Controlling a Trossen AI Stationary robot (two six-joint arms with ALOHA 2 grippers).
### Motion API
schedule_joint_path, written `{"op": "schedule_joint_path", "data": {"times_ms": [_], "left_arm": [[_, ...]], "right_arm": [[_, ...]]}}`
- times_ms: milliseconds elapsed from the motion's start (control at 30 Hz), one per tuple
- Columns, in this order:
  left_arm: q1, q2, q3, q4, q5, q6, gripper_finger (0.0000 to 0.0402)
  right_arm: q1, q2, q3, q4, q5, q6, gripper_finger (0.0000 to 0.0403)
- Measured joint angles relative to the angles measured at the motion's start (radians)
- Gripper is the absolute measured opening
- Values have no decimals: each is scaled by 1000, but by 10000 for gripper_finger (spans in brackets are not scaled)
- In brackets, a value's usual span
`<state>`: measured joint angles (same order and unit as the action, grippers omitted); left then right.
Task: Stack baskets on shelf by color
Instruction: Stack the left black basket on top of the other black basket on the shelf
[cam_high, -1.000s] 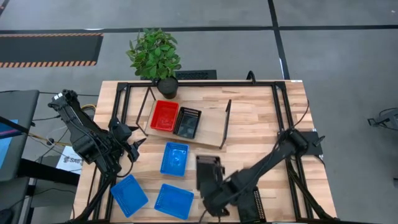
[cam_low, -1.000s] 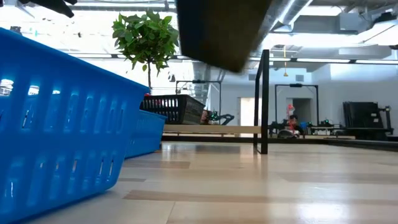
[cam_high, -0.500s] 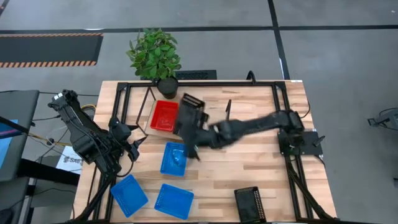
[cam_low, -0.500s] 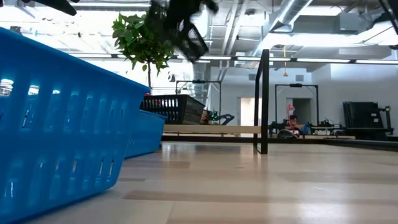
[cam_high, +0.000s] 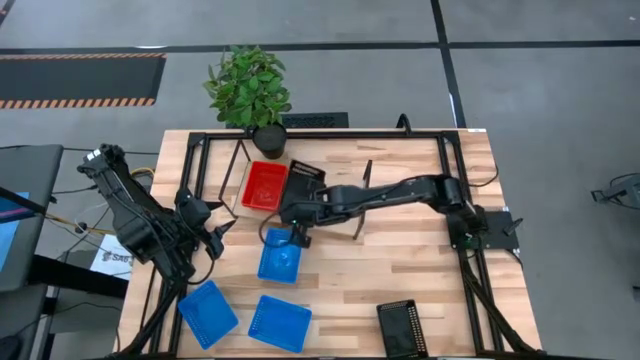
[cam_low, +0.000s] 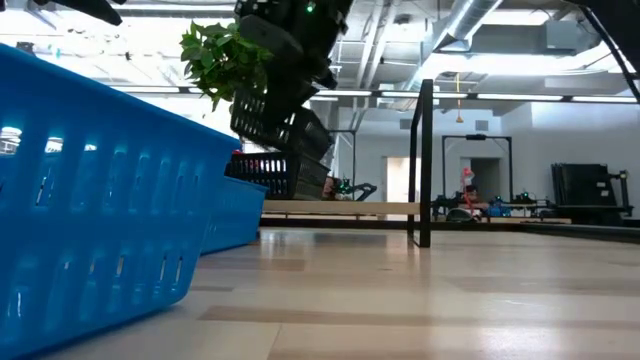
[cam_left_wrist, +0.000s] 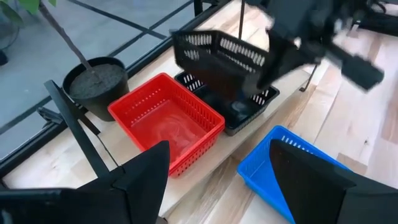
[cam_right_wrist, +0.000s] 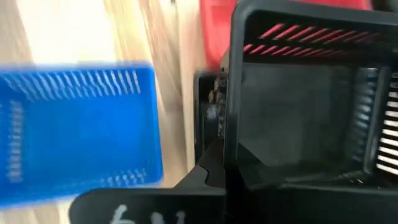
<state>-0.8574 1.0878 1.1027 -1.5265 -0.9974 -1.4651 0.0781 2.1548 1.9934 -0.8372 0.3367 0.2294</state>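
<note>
Holding a black basket (cam_left_wrist: 217, 53) clamped over the shelf (cam_high: 340, 205): right claw (cam_high: 297, 200); left claw (cam_left_wrist: 217, 180) apart, idle. Shelved: red basket (cam_high: 264, 186), black basket (cam_left_wrist: 252, 102); three blue baskets (cam_high: 280, 254) and another black basket (cam_high: 403, 327) remain on the worktop (cam_high: 420, 270).

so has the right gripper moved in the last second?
Yes. The right gripper swung its black basket from the table's near edge up to the shelf.

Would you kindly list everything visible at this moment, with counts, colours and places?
Red basket: one, on the shelf's left end.
Black baskets: three; one on the shelf beside the red, one held tilted above it, one at the table's near edge.
Blue baskets: three; one just before the shelf, two near the front-left corner.
Shelf: one, light wood, mid-table.
Plant: one, green in a black pot, behind the shelf.
Table: wooden planks.
Left gripper: open, waiting at the left.
Right gripper: shut on the raised black basket.
</note>
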Motion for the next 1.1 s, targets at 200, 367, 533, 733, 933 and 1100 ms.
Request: {"op": "schedule_joint_path", "data": {"times_ms": [200,367,533,733,933,1100], "left_arm": [[0,-2,0,-2,-3,1,265],[0,-1,0,-1,-4,2,265],[0,-1,0,-2,-4,2,265],[0,-1,0,-1,-4,4,265],[0,-2,0,-2,-2,4,265],[0,-2,0,-2,-2,4,265]], "right_arm": [[6,11,-2,-20,-1,-10,21],[2,11,-5,-18,-2,-46,14],[-6,22,-3,-14,-36,-55,17],[-15,58,-3,-20,-54,-57,26],[-16,60,-5,-44,-53,-63,28],[-16,52,-5,-55,-53,-73,30]]}}
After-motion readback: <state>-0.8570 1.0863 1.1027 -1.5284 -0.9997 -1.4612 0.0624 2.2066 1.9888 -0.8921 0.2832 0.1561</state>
